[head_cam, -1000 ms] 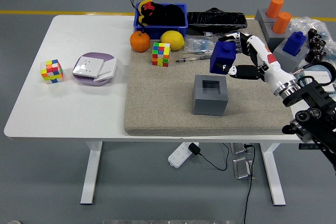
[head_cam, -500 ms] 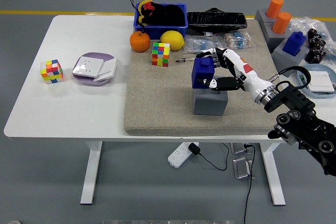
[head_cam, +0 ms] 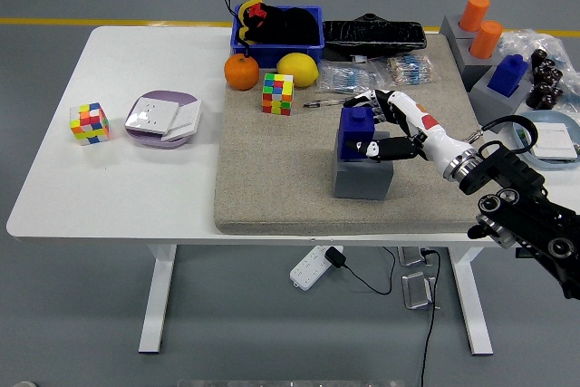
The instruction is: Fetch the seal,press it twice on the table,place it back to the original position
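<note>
The blue seal [head_cam: 355,130] is held at the top of the grey square holder [head_cam: 362,177] near the middle of the tan mat [head_cam: 272,178]. My right hand [head_cam: 373,126] comes in from the right and is shut on the seal, fingers behind its far side and thumb on its front right side. My left arm is out of view.
A Rubik's cube [head_cam: 277,93], an orange [head_cam: 241,71], a lemon [head_cam: 297,69] and a pen [head_cam: 322,103] lie behind the holder. A blue bin [head_cam: 276,26] and black tray [head_cam: 373,33] stand at the back. Grey holders with two orange seals [head_cam: 478,35] and a blue seal [head_cam: 506,74] stand far right. Another cube [head_cam: 90,123] and a purple-white box [head_cam: 163,119] are left.
My right hand carried the blue seal from the right, over the holder, and lowered it down toward the holder's recess.
</note>
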Tool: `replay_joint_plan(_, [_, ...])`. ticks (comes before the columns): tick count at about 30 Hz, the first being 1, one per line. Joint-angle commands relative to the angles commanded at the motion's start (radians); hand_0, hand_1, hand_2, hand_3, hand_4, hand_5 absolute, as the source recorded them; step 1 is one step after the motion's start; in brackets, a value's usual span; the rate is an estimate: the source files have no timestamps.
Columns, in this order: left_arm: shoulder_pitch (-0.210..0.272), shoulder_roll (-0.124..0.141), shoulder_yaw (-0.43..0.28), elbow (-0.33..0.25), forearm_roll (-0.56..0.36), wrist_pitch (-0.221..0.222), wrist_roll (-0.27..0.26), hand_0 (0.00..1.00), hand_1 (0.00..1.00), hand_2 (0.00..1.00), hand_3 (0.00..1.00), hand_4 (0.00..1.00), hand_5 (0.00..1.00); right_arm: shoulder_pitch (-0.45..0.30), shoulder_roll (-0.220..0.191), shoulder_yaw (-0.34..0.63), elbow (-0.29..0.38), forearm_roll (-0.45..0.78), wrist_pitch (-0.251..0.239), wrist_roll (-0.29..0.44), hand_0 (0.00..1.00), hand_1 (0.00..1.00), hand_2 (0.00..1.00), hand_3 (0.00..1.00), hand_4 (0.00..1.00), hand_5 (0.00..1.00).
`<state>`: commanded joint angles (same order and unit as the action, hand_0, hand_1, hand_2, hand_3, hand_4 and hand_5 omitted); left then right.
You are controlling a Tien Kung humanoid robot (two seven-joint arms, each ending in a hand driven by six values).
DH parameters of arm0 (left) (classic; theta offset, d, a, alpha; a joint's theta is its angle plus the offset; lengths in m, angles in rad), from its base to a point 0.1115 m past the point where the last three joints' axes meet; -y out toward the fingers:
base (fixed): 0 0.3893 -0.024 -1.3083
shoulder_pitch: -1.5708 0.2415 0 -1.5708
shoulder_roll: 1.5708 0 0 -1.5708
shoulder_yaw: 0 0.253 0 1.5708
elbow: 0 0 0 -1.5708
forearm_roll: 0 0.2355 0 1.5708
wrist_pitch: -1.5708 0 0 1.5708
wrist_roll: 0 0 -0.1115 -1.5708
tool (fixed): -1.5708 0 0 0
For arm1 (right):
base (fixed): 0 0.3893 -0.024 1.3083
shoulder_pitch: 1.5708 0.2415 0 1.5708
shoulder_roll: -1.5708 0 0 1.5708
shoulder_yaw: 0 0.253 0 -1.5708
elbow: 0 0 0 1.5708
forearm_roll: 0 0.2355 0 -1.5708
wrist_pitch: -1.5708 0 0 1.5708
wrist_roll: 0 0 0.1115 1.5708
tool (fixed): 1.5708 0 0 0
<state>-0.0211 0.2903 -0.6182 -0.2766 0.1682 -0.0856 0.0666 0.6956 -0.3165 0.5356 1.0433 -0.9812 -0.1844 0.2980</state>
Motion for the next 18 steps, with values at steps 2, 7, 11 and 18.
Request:
replay_joint_plan(2, [0.0, 0.0, -0.001, 0.0, 0.0, 0.0, 0.0, 0.862, 0.832, 0.824, 0.84, 0.835, 0.502, 0.002, -0.002, 0.001, -0.004, -0.002, 0.001, -0.001, 0.562, 0.436, 0.444, 0.4, 0.699, 0.002])
replay_joint_plan(7, [-0.001, 0.001, 0.0, -0.001, 0.001, 0.001, 0.0, 0.862, 0.832, 0.824, 0.84, 0.835, 0.5, 0.002, -0.008, 0.003, -0.011, -0.006, 0.003, -0.001, 0.561, 0.436, 0.444, 0.401, 0.703, 0.002])
replay_joint_plan(11, [0.0, 0.003, 0.002, -0.001, 0.0, 0.001, 0.001, 0.862, 0.832, 0.824, 0.84, 0.835, 0.5, 0.002, -0.011, 0.003, -0.015, -0.009, 0.007, -0.004, 0.561, 0.436, 0.444, 0.401, 0.703, 0.002])
replay_joint_plan(18, [0.003, 0.005, 0.004, -0.001, -0.001, 0.001, 0.001, 0.862, 0.832, 0.823, 0.84, 0.836, 0.501, -0.004, -0.015, -0.002, -0.015, -0.009, 0.008, -0.004, 0.562, 0.436, 0.445, 0.402, 0.704, 0.002])
